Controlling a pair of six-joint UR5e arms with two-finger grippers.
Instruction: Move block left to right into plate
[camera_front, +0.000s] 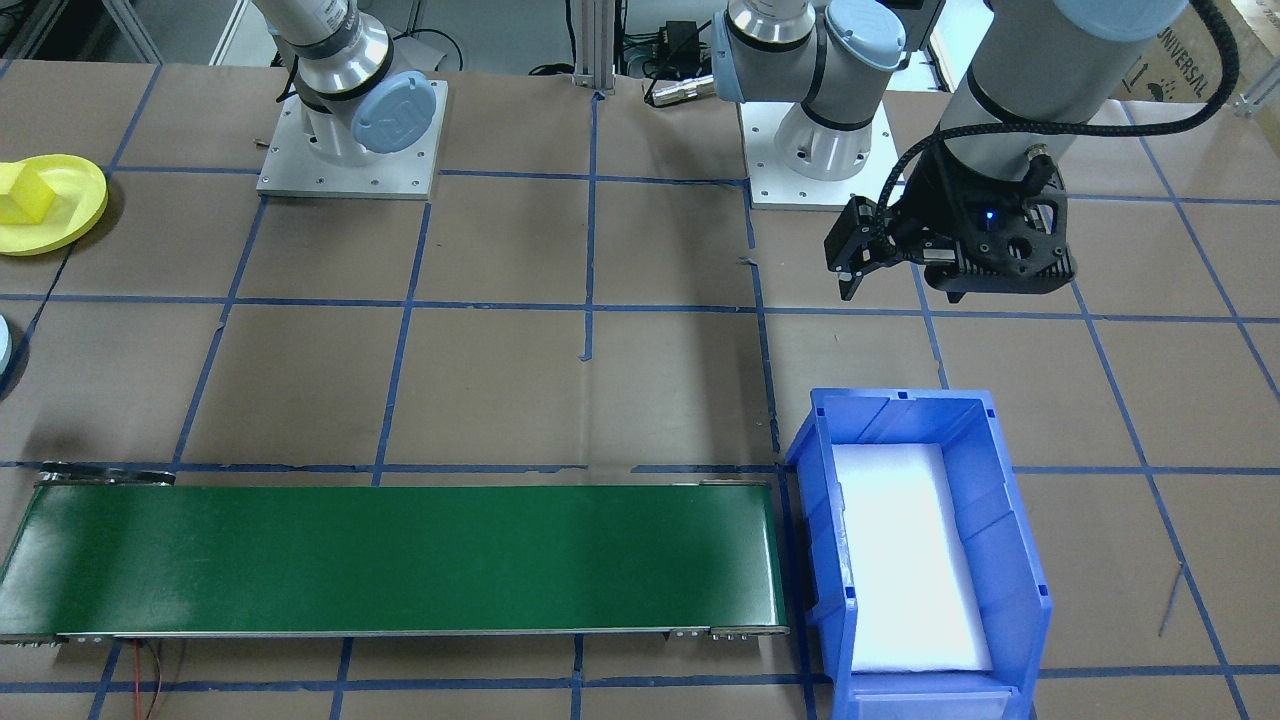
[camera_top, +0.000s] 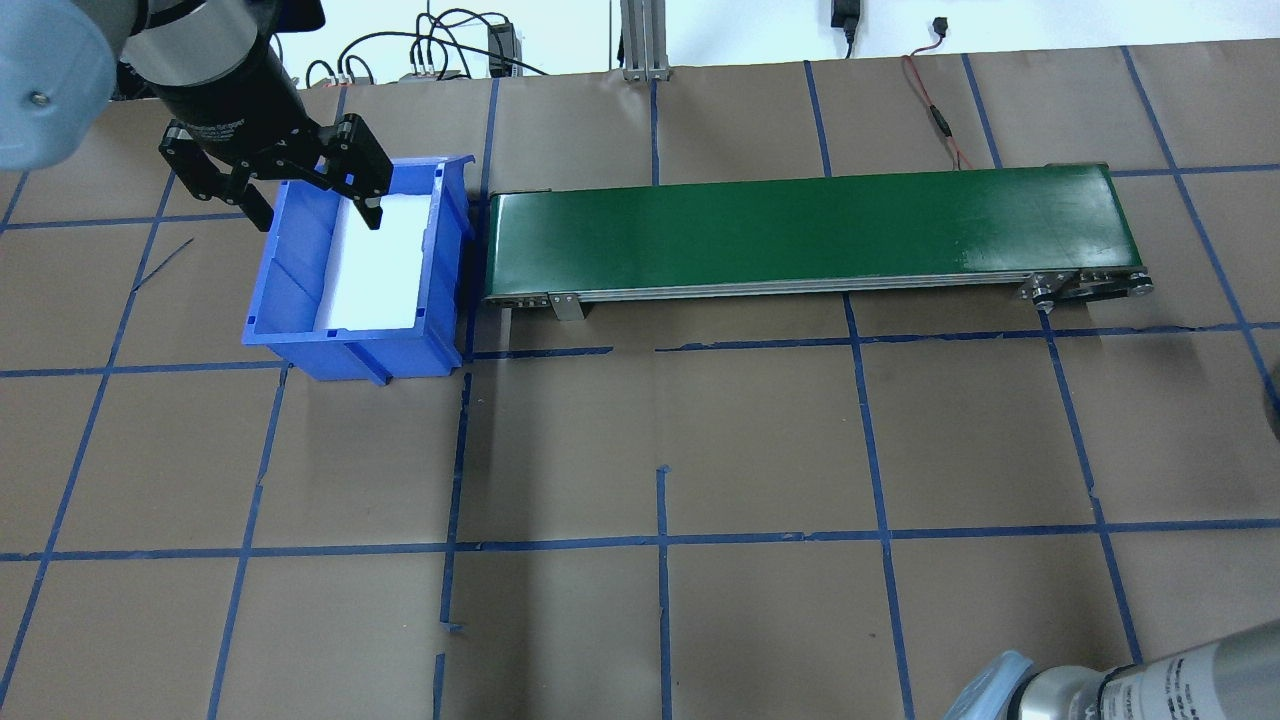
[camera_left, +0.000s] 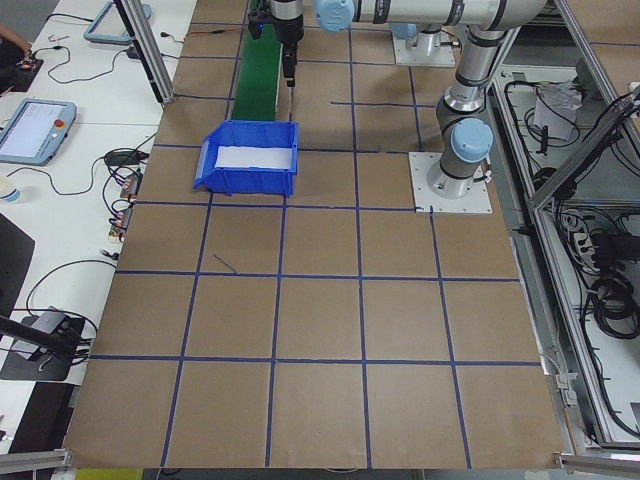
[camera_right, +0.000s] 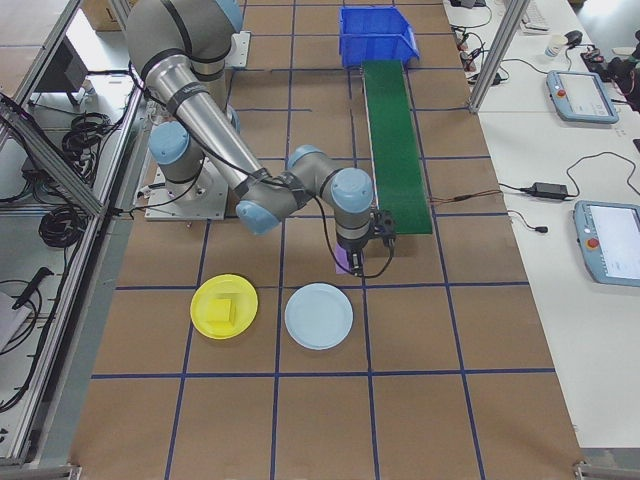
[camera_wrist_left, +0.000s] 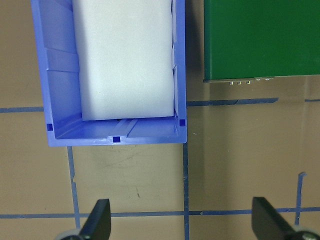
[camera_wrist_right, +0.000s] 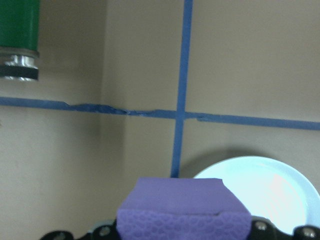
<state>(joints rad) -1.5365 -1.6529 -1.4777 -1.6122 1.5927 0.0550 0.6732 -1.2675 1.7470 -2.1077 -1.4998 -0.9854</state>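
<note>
Up close in the right wrist view, the purple block (camera_wrist_right: 184, 207) sits at the bottom of the frame, held in the right gripper (camera_wrist_right: 184, 225), whose fingers are closed against its sides. A pale blue plate (camera_wrist_right: 260, 192) lies on the table just beyond and to one side of the block, and the end of the green conveyor belt (camera_wrist_right: 19, 22) shows in a top corner.

From the right end of the table, the right gripper (camera_right: 352, 262) hangs near the end of the belt (camera_right: 395, 140), the block (camera_right: 345, 264) showing as a sliver of purple. The pale blue plate (camera_right: 318, 316) lies nearby, beside a yellow plate (camera_right: 224, 306) bearing a yellow block (camera_right: 220, 312).

Overhead, the left gripper (camera_top: 312, 205) hovers at the far end of the blue bin (camera_top: 350, 265), fingers spread wide and holding nothing.

The left wrist view shows both fingertips (camera_wrist_left: 99, 220) far apart above bare table, short of the bin (camera_wrist_left: 115, 135).
</note>
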